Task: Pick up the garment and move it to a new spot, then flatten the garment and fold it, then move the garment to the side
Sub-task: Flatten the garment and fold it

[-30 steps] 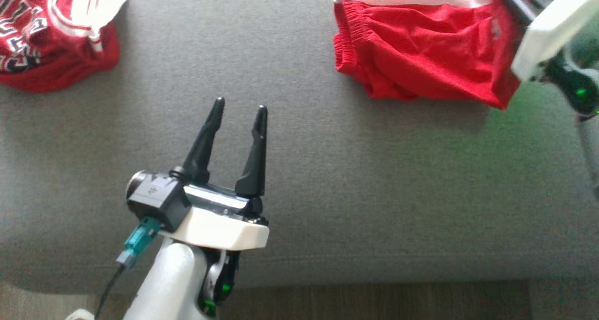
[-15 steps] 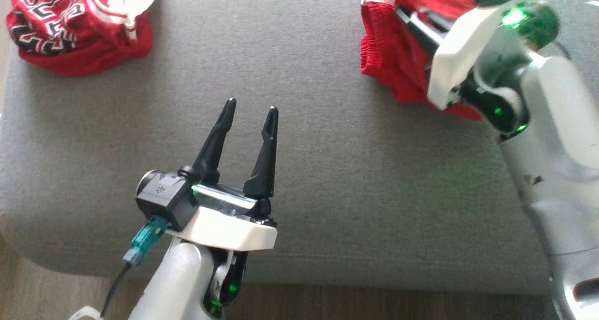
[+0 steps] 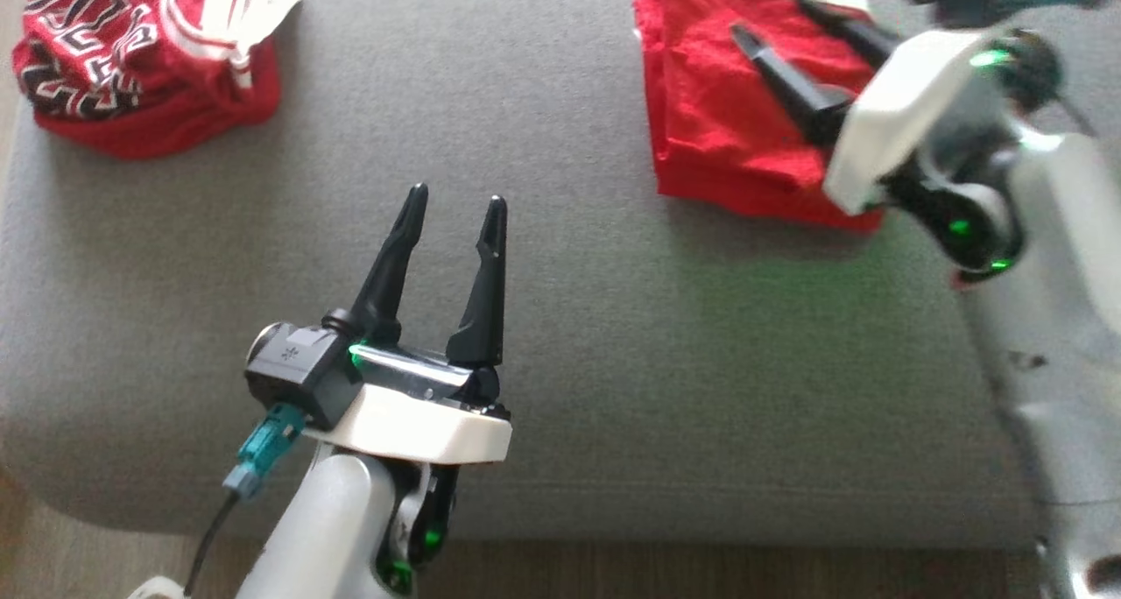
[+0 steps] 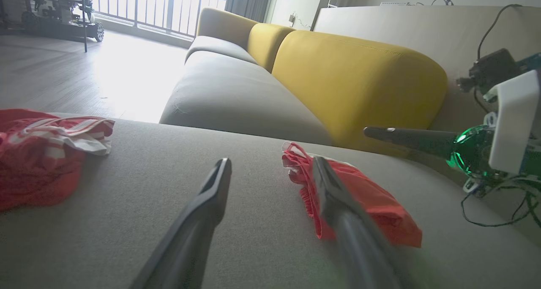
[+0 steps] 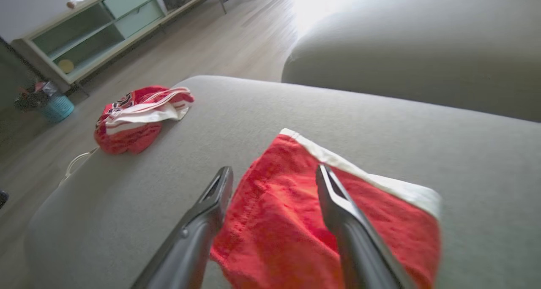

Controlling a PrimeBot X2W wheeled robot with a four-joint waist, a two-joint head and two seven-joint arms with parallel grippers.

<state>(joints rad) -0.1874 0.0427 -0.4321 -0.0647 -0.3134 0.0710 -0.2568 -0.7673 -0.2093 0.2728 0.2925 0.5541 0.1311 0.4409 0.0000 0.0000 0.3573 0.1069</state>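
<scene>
a: where are the shorts?

b: the red shorts [image 3: 727, 117] lie folded into a compact stack on the grey cushion [image 3: 657, 362], straight under the right jaws, with the white band along the edge beyond the tips.

a: are they gripped?

b: no. the right jaws are released, the two fingers [image 3: 788, 82] spread wide, and cloth shows between them in the right wrist view. from the left wrist view one finger hangs in the air, clear above the fabric. nothing is pinched.

a: so why hover there?

b: my guess is the fold is done and what's left is the move to the side. spread over the middle of the stack, the jaws can come down and take all the layers at once. pinching a single edge would likely let the fold fall open.

a: and the left?

b: the left jaws are released too, the pair apart over bare cushion with nothing between them. the shorts sit ahead of their tips and off to the right, well apart. it looks parked there to leave the right arm [image 3: 1051, 319] room.

a: anything else around?

b: a second red garment [image 3: 131, 65], lettered and bunched up, far to the left of the left jaws near the cushion's corner. i'd say the side spot should steer clear of it.
</scene>
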